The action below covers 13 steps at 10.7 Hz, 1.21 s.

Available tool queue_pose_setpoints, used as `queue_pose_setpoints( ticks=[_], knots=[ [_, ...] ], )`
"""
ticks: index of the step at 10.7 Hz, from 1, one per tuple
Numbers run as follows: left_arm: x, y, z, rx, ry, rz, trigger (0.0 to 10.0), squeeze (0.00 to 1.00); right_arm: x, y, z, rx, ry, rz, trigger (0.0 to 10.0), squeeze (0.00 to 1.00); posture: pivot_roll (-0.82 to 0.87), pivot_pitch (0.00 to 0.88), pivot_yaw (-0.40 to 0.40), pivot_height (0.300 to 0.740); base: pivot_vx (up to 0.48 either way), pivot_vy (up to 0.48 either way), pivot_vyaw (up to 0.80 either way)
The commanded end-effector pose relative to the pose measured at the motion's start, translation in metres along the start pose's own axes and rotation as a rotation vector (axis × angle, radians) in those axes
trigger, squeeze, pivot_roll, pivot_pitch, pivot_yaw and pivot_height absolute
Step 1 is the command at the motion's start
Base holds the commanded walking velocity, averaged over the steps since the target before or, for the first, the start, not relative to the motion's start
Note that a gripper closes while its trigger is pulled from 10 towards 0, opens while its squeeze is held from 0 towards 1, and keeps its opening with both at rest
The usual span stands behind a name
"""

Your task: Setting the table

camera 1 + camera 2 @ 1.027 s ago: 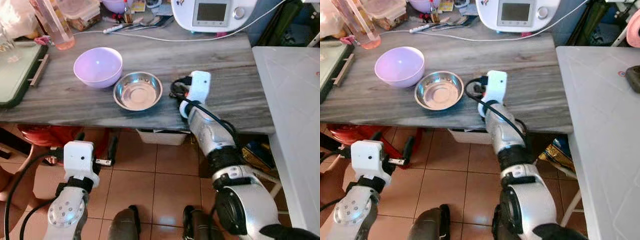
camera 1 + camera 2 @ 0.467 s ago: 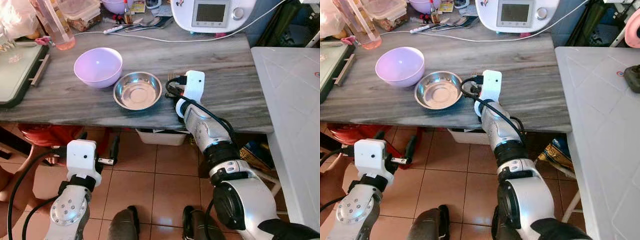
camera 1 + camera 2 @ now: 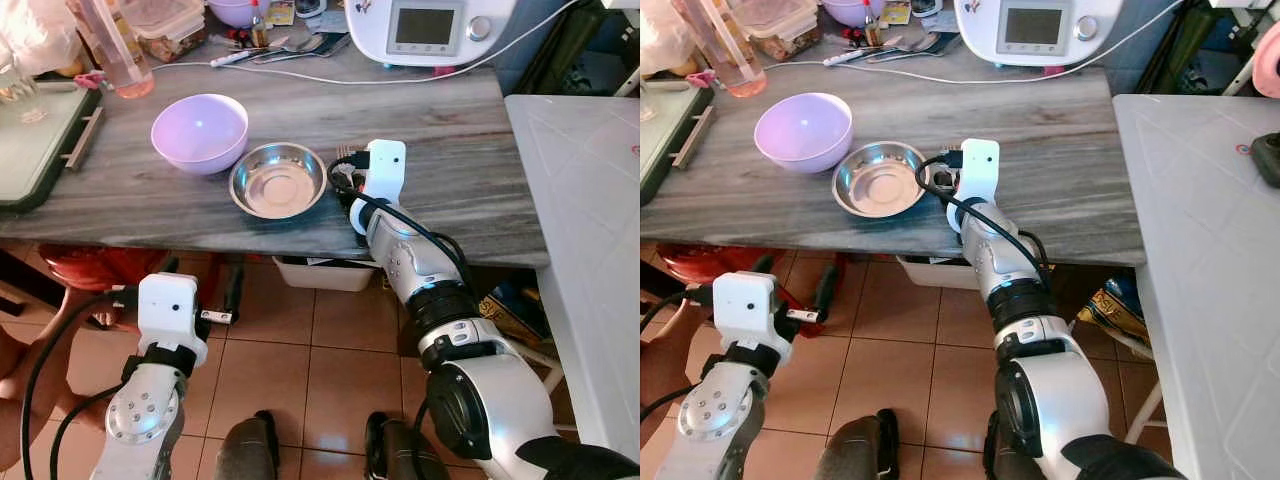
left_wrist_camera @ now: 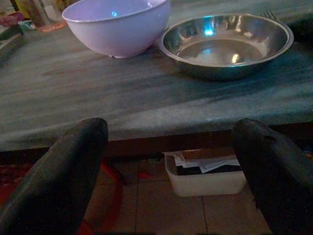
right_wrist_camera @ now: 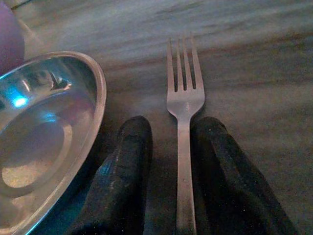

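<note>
Here my right gripper [image 5: 178, 147] sits low on the grey wooden table [image 3: 450, 170], near the middle of the left eye frame, just right of the steel bowl [image 3: 277, 180]. The fork [image 5: 183, 98] lies between my two black fingers [image 5: 128, 161], handle running back toward my wrist and tines pointing away from me, toward the far side of the table. In the right wrist view there is a thin dark gap on each side of the handle, so I judge the fingers are apart, bracketing the fork, not clamped on it. Whether the handle rests fully on the wood or is lifted a little I cannot tell.

What matters next is the fork's long axis: it runs straight along my fingers and roughly parallel to the bowl's near rim, just beside it but not touching. If this is where the fork belongs, I would draw straight back along that axis so neither finger drags the handle sideways into the bowl.

The lilac bowl [image 3: 199, 132] stands at upper left of the steel one, close to it.

My left gripper [image 4: 171, 161] hangs idle below the table edge, lower left of the frame, its fingers spread wide and empty. The right arm is clearly the nearer one.
</note>
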<state>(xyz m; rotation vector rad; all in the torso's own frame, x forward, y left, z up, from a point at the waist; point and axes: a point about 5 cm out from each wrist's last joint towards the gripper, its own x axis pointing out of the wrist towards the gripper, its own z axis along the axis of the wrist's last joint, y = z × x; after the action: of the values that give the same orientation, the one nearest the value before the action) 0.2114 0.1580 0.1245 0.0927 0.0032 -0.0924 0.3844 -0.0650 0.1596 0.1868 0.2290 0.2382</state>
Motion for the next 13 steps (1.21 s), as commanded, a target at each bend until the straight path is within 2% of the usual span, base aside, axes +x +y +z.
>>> queue_pose_setpoints(
  ticks=[1, 3, 4, 7, 8, 9, 10, 11, 13],
  knots=[
    [-0.001, 0.000, -0.004, 0.007, 0.017, 0.006, 10.0, 0.00, -0.001, -0.007, -0.003, -0.011, 0.014, -0.030, 10.0, 1.00, 0.20, 0.231, 0.049, 0.740, 0.000, 0.000, 0.00],
    [0.000, 0.000, -0.002, 0.004, 0.006, 0.009, 10.0, 0.00, -0.003, -0.009, 0.007, -0.024, -0.051, -0.039, 10.0, 1.00, 0.20, 0.224, 0.045, 0.740, 0.000, 0.000, 0.00],
    [0.001, 0.001, -0.002, 0.010, 0.000, 0.023, 10.0, 0.00, -0.005, -0.010, 0.011, -0.003, -0.095, -0.049, 10.0, 1.00, 0.20, 0.219, 0.044, 0.740, 0.000, 0.000, 0.00],
    [0.008, 0.008, -0.004, 0.004, -0.002, 0.085, 10.0, 0.00, -0.010, -0.015, 0.028, -0.014, -0.241, -0.058, 10.0, 1.00, 0.18, 0.178, 0.037, 0.740, 0.000, 0.000, 0.00],
    [0.011, 0.007, -0.005, 0.005, -0.009, 0.089, 10.0, 0.00, -0.014, -0.014, 0.035, -0.039, -0.301, -0.036, 10.0, 0.89, 0.18, 0.162, 0.035, 0.740, 0.000, 0.000, 0.00],
    [0.015, 0.006, -0.007, 0.002, -0.007, 0.098, 10.0, 0.00, -0.017, -0.015, 0.038, -0.056, -0.339, -0.021, 10.0, 0.00, 0.17, 0.134, 0.029, 0.740, 0.000, 0.000, 0.00],
    [0.019, 0.007, -0.008, -0.002, -0.011, 0.113, 10.0, 0.00, -0.026, -0.021, 0.039, -0.107, -0.387, -0.018, 10.0, 0.00, 0.16, 0.107, 0.021, 0.740, 0.000, 0.000, 0.00],
    [0.023, 0.011, -0.008, -0.006, -0.024, 0.134, 10.0, 0.00, -0.039, -0.035, 0.029, -0.154, -0.401, -0.044, 10.0, 0.00, 0.15, 0.080, 0.016, 0.740, 0.000, 0.000, 0.00],
    [0.028, 0.012, -0.009, -0.007, -0.035, 0.141, 10.0, 0.00, -0.058, -0.061, 0.003, -0.186, -0.333, -0.112, 10.0, 0.00, 0.13, 0.056, 0.017, 0.740, 0.000, 0.000, 0.00]
  ],
)
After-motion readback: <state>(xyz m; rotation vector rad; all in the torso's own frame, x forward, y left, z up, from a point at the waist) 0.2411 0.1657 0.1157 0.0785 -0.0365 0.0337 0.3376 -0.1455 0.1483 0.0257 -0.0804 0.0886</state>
